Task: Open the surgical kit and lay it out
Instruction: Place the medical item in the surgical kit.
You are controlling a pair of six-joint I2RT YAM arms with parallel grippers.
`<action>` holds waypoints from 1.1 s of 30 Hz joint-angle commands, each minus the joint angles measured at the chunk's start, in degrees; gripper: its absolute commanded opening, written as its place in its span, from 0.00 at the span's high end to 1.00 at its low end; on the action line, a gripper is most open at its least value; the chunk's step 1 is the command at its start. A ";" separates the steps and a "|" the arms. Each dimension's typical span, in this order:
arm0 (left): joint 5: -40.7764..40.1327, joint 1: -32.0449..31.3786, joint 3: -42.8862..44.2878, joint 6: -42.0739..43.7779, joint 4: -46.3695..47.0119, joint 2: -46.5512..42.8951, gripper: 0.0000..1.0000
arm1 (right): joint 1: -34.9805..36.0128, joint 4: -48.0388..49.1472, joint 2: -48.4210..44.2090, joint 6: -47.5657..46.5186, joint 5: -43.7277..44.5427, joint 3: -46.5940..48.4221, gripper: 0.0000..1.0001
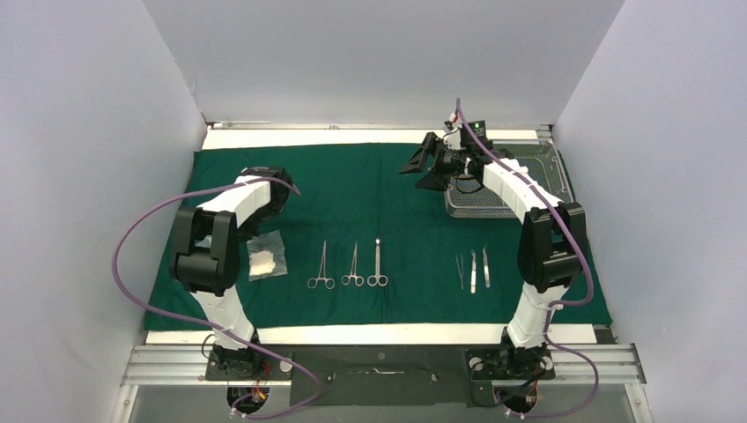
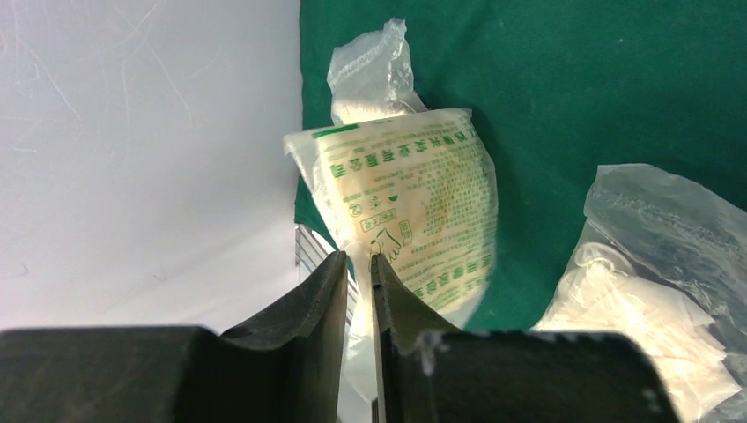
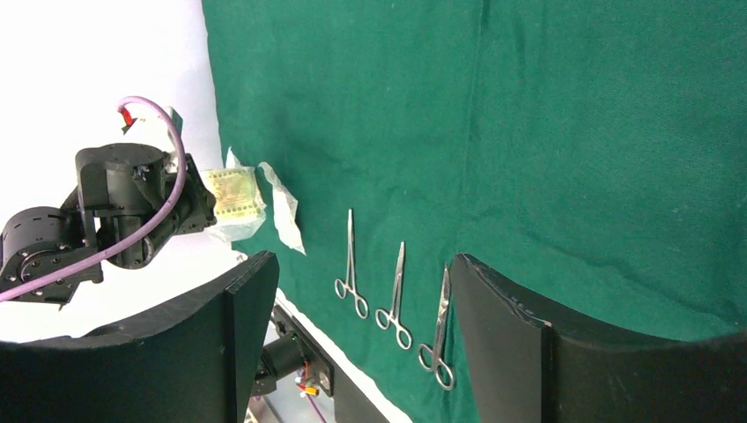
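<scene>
The surgical kit lies spread on its dark green cloth point(image 1: 379, 189). My left gripper point(image 2: 358, 260) is shut on the lower edge of a printed gauze packet point(image 2: 414, 203), held above the cloth's left edge; only a thin slit shows between the fingers. The right wrist view shows that same held packet point(image 3: 233, 196). A second gauze packet point(image 1: 267, 256) lies flat beside it. Three ring-handled forceps point(image 1: 352, 264) and the tweezers point(image 1: 473, 269) lie in rows. My right gripper point(image 1: 421, 172) hangs open and empty just left of the wire-mesh tray point(image 1: 537, 172).
White walls close in on the left, back and right. A white table strip point(image 1: 370, 333) runs along the cloth's near edge, with both arm bases in front of it. The left arm's purple cable point(image 1: 132, 264) loops out past the cloth's left edge.
</scene>
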 commanded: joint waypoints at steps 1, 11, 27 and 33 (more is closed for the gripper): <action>-0.50 -0.78 -1.17 3.59 1.33 -0.82 0.89 | -0.60 0.19 -0.57 -0.55 0.70 2.02 0.32; -0.06 -1.29 -1.98 6.56 4.93 -0.59 1.00 | -1.12 -0.21 -1.54 -0.78 0.86 1.22 0.32; 19.89 1.55 1.59 8.64 12.07 -15.62 1.00 | -2.27 -0.55 -3.36 -0.83 2.05 0.08 0.32; 27.58 6.68 -4.09 10.72 13.23 -18.20 1.00 | -2.36 0.29 -4.44 -0.30 2.65 -2.14 0.32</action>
